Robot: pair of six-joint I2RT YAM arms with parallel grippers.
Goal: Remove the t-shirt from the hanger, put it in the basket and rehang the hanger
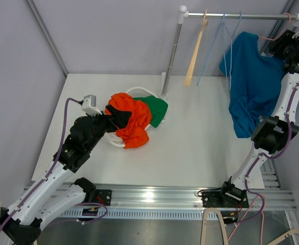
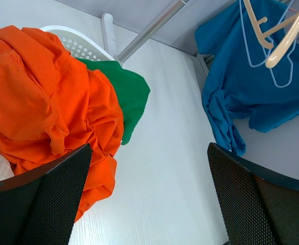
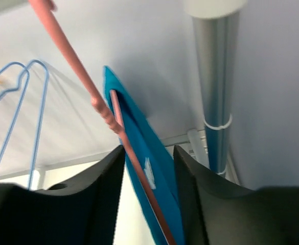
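Observation:
The blue t-shirt (image 1: 251,81) hangs on a pink hanger (image 1: 274,37) at the right end of the rail (image 1: 241,16). My right gripper (image 1: 287,48) is raised to the shirt's right shoulder. In the right wrist view the jaws stand partly open (image 3: 148,153) with the pink hanger (image 3: 88,87) and blue fabric (image 3: 139,148) between them; a gap shows beside the cloth. My left gripper (image 1: 108,116) is open and empty (image 2: 149,194), high over the table beside an orange garment (image 2: 42,97). The shirt also shows in the left wrist view (image 2: 246,87).
A white basket (image 1: 139,92) holds the orange garment (image 1: 131,122) and a green one (image 1: 157,109) near the rack post (image 1: 172,56). A wooden hanger (image 1: 196,53) and bare blue wire hangers (image 1: 226,41) hang on the rail.

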